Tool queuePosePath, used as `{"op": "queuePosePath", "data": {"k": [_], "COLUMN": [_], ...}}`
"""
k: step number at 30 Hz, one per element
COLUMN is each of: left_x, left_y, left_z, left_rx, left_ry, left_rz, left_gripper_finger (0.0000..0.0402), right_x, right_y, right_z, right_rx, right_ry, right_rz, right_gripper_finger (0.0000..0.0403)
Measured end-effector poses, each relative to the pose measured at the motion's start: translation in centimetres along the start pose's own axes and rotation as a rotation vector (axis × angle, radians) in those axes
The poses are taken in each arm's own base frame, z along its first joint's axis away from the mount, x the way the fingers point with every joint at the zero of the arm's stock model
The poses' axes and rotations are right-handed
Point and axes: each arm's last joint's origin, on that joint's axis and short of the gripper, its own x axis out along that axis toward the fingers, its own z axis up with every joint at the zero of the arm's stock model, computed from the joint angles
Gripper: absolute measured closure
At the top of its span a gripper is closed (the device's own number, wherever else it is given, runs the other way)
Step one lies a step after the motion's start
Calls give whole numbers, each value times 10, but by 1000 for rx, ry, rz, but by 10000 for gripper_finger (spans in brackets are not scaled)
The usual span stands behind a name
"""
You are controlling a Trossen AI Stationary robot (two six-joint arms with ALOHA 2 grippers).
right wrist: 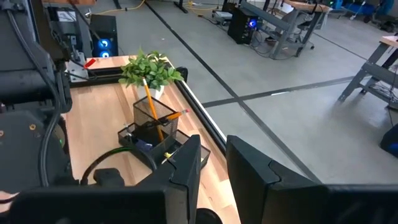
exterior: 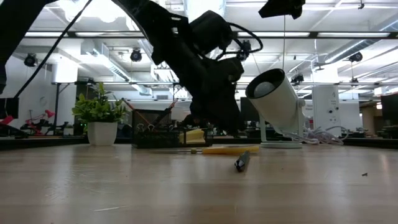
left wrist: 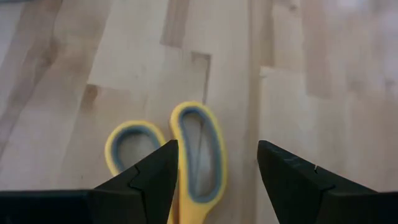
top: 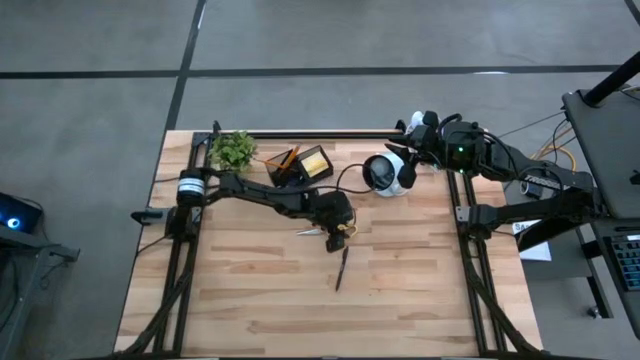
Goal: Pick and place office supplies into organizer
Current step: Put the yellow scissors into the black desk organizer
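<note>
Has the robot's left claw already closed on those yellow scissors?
No, in the left wrist view the left gripper is open, its fingers apart above the yellow handles of the scissors lying on the table.

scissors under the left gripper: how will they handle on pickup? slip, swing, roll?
The scissors lie flat on the table, so rolling seems unlikely. Their yellow handle loops look smooth and rounded, so the open left gripper might slip unless it closes squarely on one. Gripped at the handles, the blade end would probably sag or swing.
</note>
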Motion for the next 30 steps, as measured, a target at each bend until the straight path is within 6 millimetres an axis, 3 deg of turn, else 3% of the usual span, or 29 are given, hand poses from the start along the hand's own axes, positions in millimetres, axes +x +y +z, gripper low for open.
{"op": "queuePosePath", "data": {"k": [19, 30], "left_x": [28, 28], "left_y": [7, 8], "left_z": [-17, -17], "left_rx": [22, 25], "left_ry": [56, 53], "left_rz": [62, 118], "left_gripper_finger": [198, 198], "right_x": [0, 0], "right_y": [0, 0], "right_z": [0, 0], "right_rx": [-20, -20], "right_ry": [2, 2], "right_rz": [2, 2], "right_gripper_finger": [337, 337]}}
